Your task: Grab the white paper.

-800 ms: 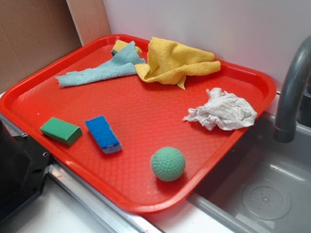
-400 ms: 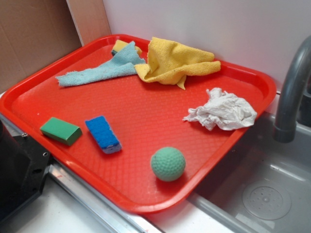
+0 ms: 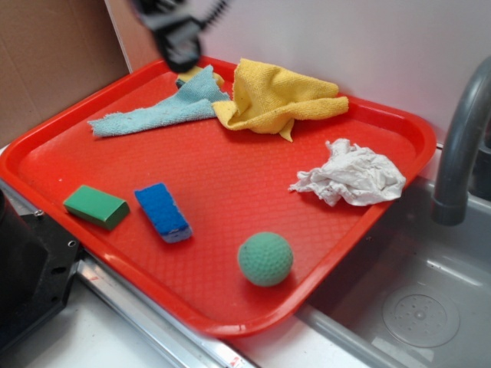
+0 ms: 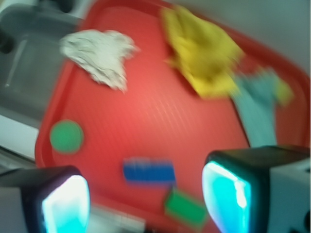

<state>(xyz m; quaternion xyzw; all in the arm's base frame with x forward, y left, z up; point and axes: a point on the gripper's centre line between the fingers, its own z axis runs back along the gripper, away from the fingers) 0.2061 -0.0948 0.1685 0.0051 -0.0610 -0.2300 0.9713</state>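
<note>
The white paper point(image 3: 353, 176) is a wrinkly wad lying at the right side of the red tray point(image 3: 230, 161), near its rim. In the blurred wrist view the white paper point(image 4: 99, 53) is at the upper left. My gripper point(image 3: 180, 47) shows only partly at the top of the exterior view, above the tray's far left corner and far from the paper. In the wrist view the gripper point(image 4: 146, 199) is open and empty, its two fingers wide apart high over the tray.
On the tray lie a yellow cloth point(image 3: 276, 96), a light-blue cloth point(image 3: 157, 111), a yellow sponge point(image 3: 192, 73), a green block point(image 3: 96, 207), a blue sponge point(image 3: 163, 212) and a green ball point(image 3: 265, 259). A grey faucet point(image 3: 460, 146) and sink point(image 3: 414, 307) are at the right.
My gripper has come into the exterior view at the top left, above the tray's far corner. Nothing on the tray has moved.
</note>
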